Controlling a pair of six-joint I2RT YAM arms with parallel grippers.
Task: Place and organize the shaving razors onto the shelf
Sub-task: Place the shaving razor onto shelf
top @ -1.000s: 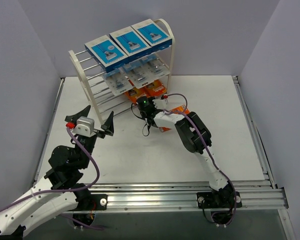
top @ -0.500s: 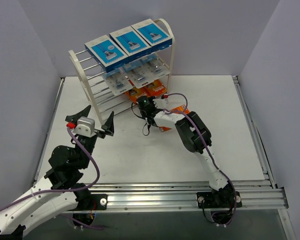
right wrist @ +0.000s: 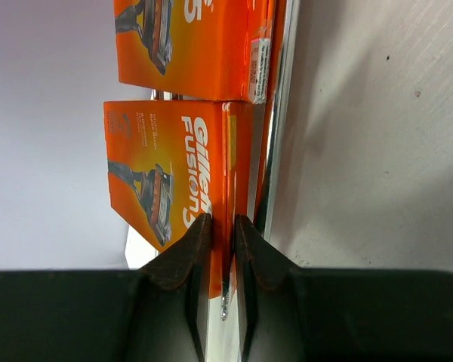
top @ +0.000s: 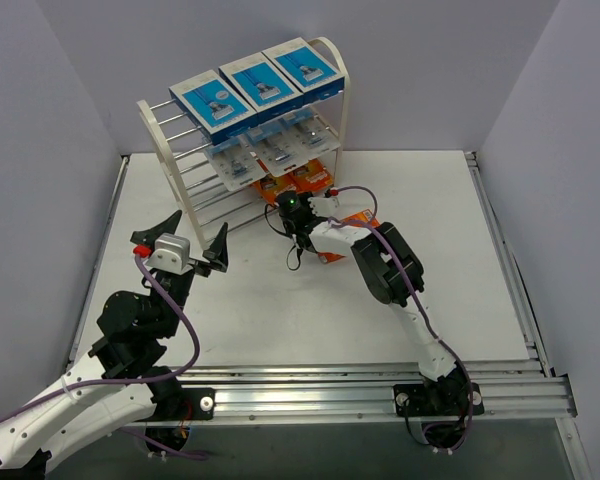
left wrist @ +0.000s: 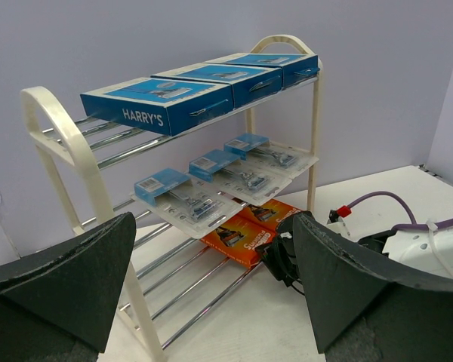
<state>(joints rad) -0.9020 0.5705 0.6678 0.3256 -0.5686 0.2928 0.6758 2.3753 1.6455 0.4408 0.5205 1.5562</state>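
Note:
The shelf (top: pixel 158 135) stands at the back of the table. Three blue razor boxes (top: pixel 260 80) lie on its top tier and three clear blister packs (top: pixel 270 150) on the tier below. Two orange packs sit on the third tier. My right gripper (top: pixel 288 200) is shut on the front edge of the left orange pack (right wrist: pixel 166 166), with the other orange pack (right wrist: pixel 189 45) beside it. A third orange pack (top: pixel 355 220) lies on the table, partly under the right arm. My left gripper (top: pixel 199 222) hangs open and empty, well short of the shelf (left wrist: pixel 60 124).
The chrome front rod (right wrist: pixel 275 113) of the third tier runs right beside the held pack. The lowest tier's rods (left wrist: pixel 189 294) carry the two orange packs. Grey walls enclose the white table (top: pixel 280 310) on three sides, and an aluminium rail (top: pixel 360 385) runs along the near edge.
The right gripper and its orange pack have shifted only very slightly at the shelf. The left arm has not moved.

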